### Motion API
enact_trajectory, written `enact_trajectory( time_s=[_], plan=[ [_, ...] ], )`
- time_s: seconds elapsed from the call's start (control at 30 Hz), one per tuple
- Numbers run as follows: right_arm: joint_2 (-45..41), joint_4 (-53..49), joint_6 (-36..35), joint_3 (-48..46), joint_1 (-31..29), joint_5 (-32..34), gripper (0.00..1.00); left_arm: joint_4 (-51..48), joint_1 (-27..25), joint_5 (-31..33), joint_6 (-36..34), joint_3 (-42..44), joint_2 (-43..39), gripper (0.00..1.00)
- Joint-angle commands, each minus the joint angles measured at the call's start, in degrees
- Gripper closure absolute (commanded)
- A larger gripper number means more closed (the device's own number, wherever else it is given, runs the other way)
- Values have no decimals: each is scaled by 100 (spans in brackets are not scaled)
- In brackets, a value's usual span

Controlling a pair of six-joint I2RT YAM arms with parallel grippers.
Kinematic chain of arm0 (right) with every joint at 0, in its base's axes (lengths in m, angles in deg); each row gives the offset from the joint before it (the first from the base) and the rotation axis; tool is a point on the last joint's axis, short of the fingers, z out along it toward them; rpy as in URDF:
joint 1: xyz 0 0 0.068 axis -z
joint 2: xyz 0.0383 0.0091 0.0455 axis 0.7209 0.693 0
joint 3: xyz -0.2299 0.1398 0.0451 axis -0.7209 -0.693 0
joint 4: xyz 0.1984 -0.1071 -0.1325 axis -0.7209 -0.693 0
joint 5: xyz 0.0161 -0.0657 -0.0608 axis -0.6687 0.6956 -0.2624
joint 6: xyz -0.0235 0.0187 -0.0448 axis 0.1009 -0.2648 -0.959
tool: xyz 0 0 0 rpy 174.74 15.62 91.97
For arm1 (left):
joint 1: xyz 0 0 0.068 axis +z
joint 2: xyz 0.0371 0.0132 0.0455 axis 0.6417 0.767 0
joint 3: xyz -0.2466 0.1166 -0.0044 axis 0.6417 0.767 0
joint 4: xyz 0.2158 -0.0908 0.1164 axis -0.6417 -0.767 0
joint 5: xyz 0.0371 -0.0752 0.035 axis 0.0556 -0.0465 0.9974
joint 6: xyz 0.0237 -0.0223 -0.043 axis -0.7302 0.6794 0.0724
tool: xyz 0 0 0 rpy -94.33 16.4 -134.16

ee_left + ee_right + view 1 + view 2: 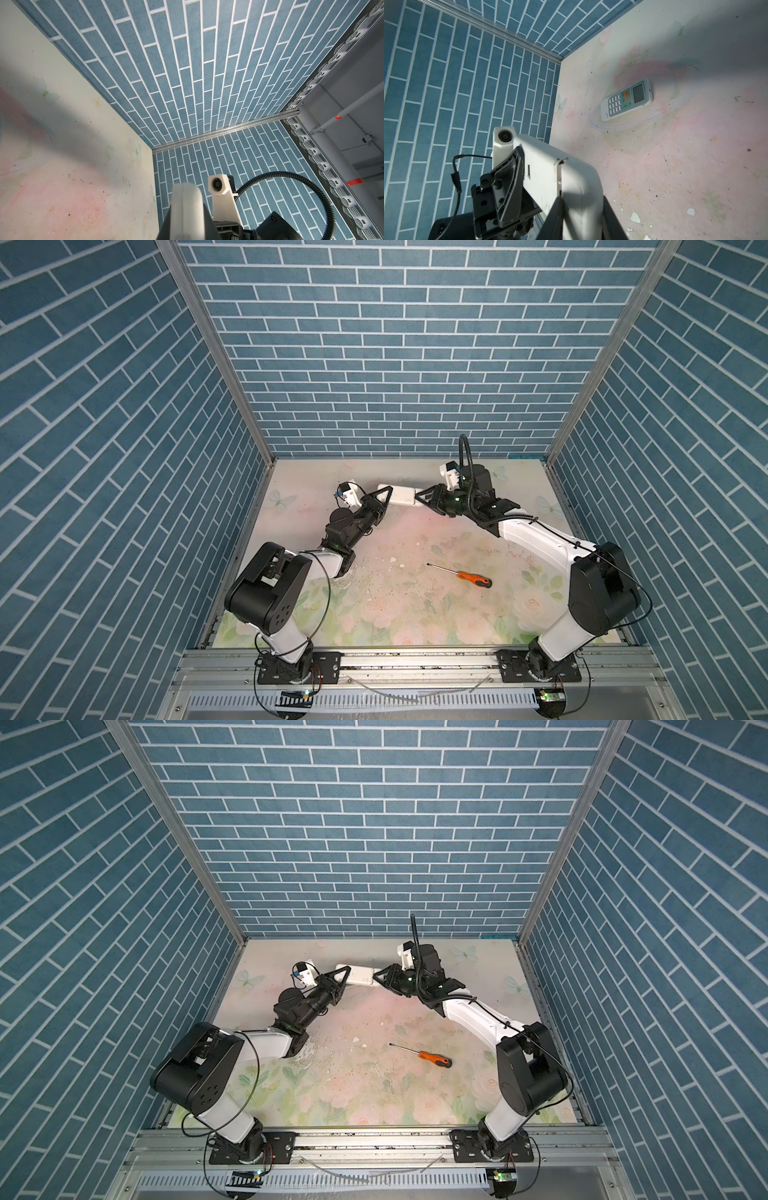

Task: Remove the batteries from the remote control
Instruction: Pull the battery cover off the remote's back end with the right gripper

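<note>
White keypad-up remote (pixel 627 99): right wrist view only.

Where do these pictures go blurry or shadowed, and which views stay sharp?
Left wrist view: the held remote looms soft-edged at the lens, and a broad soft shadow crosses the table. Right wrist view: the second remote on the table is crisp, grey shadow beyond it. Both top views: sharp and evenly lit.
</note>
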Motion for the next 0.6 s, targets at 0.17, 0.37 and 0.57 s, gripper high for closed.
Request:
enact_trajectory(
  time_s=[0.17,0.37,0.57],
  plan=[
    [-23,204,-55,151,-55,-148,69,374,-128,-295,-18,6,-21,100],
    [-143,44,-157,151,-56,-89,60,256,-135,-295,-141,67,17,100],
    [-237,-313,-335,235,-54,42,64,119,-128,-295,-315,86,53,100]
  ],
)
